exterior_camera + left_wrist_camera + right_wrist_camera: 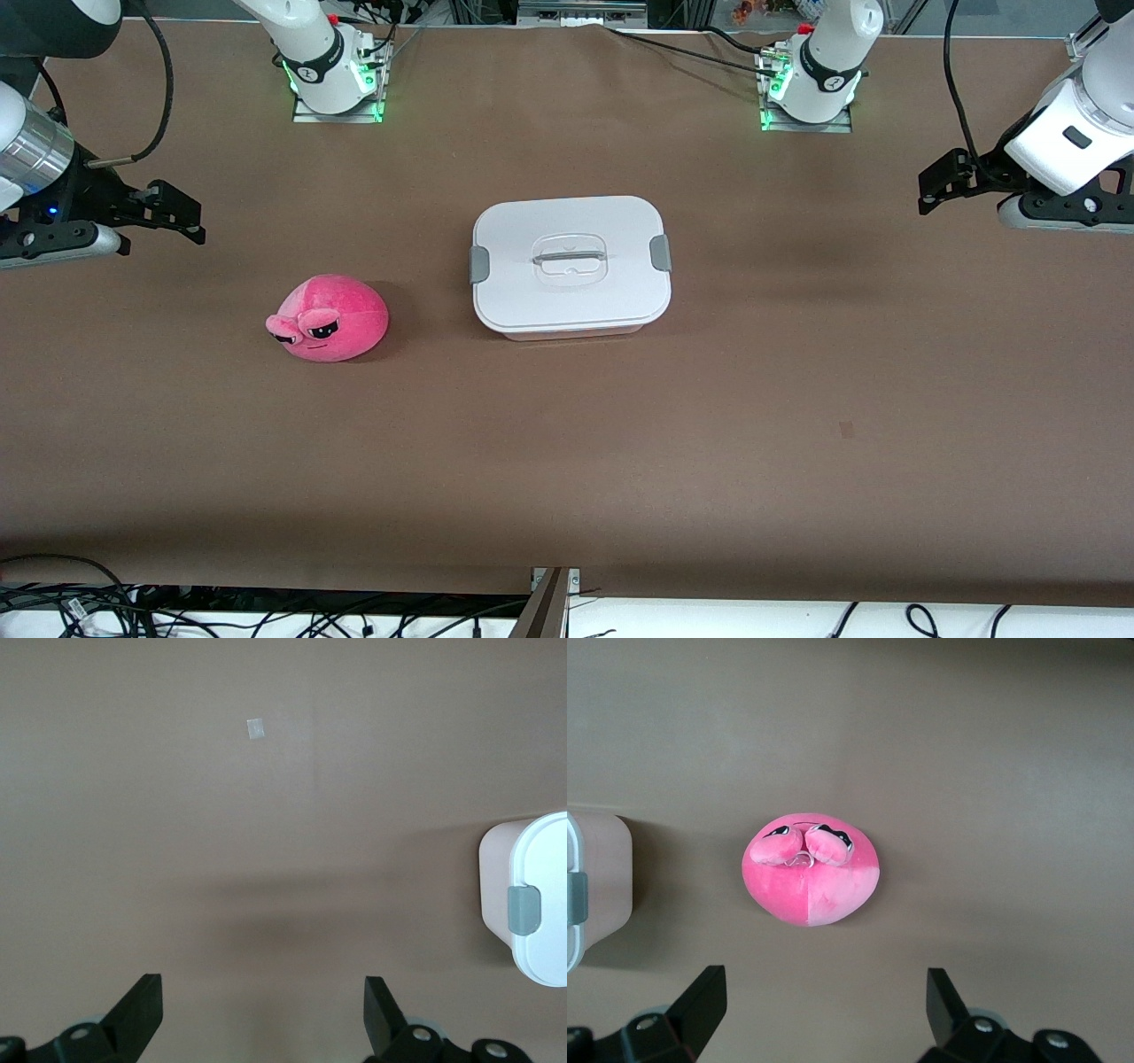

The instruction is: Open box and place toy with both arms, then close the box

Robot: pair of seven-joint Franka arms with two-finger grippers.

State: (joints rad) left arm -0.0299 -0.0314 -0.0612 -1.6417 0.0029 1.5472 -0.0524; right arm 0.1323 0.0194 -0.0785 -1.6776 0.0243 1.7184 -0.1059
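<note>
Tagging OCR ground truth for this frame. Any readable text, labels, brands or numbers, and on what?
No readable text in any view.
Box lid: plain white, no label or brand.
Toy: only stitched eyes, no tag visible.
Round marks on the black bands at both arm bases: too small to read.
Small pale square on the table: blank as far as can be seen.
</note>
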